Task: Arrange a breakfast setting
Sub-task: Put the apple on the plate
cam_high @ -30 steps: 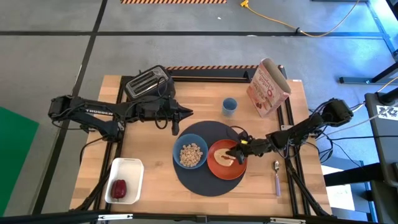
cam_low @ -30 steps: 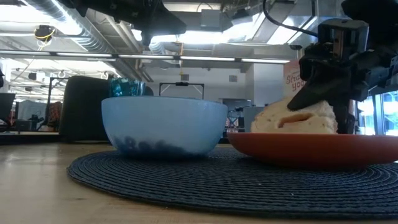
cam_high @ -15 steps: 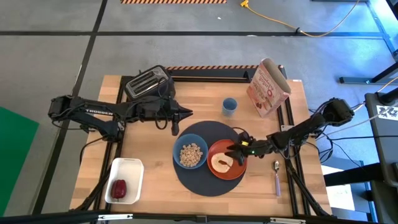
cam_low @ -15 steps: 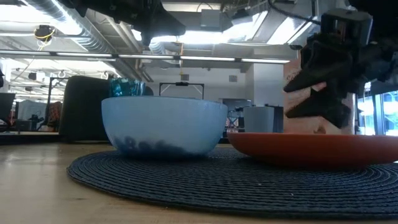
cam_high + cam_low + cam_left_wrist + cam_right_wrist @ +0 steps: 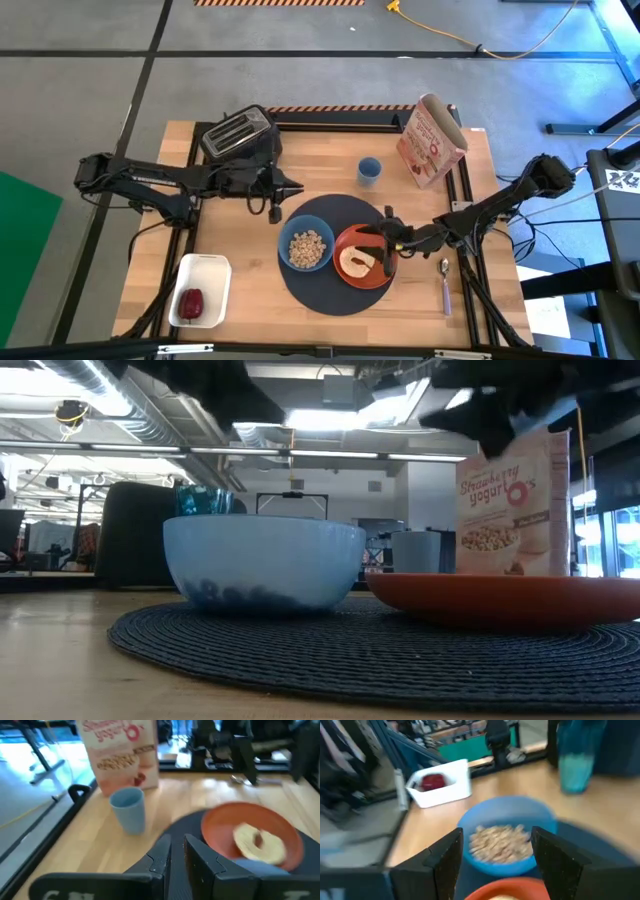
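The round dark mat (image 5: pixel 335 290) lies mid-table. On it stand the blue bowl (image 5: pixel 306 248) with cereal and the orange plate (image 5: pixel 372 275). The round bread (image 5: pixel 354 262) lies flat on the plate. My right gripper (image 5: pixel 386 240) hovers open above the plate's far-right rim; in its wrist view the fingers (image 5: pixel 445 860) frame the bowl (image 5: pixel 505 840) with nothing between them. My left gripper (image 5: pixel 298 187) hangs shut, holding nothing, above bare wood beyond the mat. The teal glass (image 5: pixel 369 171) stands behind the mat. The purple-handled spoon (image 5: pixel 445 283) lies right of it.
A white tray (image 5: pixel 212 272) at the near left holds the dark-red fruit (image 5: pixel 191 301). The black toaster (image 5: pixel 238 133) stands at the far left and the cereal bag (image 5: pixel 430 140) at the far right. Bare wood lies between the tray and the mat.
My right gripper has opened and let go of the bread. It has then risen off the plate and rolled about its own line. The bread, which stood tilted on the plate between the fingers, now lies flat on it.
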Controlling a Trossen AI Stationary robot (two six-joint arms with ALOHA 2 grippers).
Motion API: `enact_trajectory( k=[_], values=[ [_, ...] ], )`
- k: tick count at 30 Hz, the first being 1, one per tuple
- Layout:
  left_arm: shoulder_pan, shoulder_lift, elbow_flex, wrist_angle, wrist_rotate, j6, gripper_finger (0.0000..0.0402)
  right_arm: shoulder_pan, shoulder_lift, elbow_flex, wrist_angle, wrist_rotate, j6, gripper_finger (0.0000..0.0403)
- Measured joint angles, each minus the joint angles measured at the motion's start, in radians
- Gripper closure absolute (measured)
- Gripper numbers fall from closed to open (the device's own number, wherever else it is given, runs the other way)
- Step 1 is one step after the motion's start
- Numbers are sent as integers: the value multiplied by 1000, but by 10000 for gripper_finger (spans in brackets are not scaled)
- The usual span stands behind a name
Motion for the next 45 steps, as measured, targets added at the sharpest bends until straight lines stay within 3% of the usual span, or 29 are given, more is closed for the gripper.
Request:
enact_trajectory(
  k=[3, 8, 12, 15, 17, 20, 32, 38, 45],
  values=[
    [-53, -61, 37, -159, -23, -10, 356, 0, 0, 83, -106, 58, -128, 178],
    [-193, -152, 73, -381, -181, -118, 356, -42, -6, 160, -116, 63, -361, 178],
    [-293, -192, 73, -487, -247, -233, 356, -132, -44, 188, -107, 1, -439, 178],
    [-352, -202, 73, -552, -239, -314, 356, -218, -77, 190, -102, -114, -438, 178],
    [-380, -202, 73, -602, -161, -348, 356, -271, -97, 191, -102, -197, -423, 178],
    [-405, -201, 73, -695, 39, -361, 356, -325, -106, 191, -101, -263, -401, 178],
    [-441, -195, 73, -833, 366, -764, 356, -442, -115, 191, -44, -172, -518, 178],
    [-525, -131, 73, -846, 447, -1049, 356, -507, -115, 191, -49, -178, -581, 178],
    [-685, -2, 73, -847, 464, -1459, 356, -527, -115, 191, -18, -147, -668, 177]
  ],
)
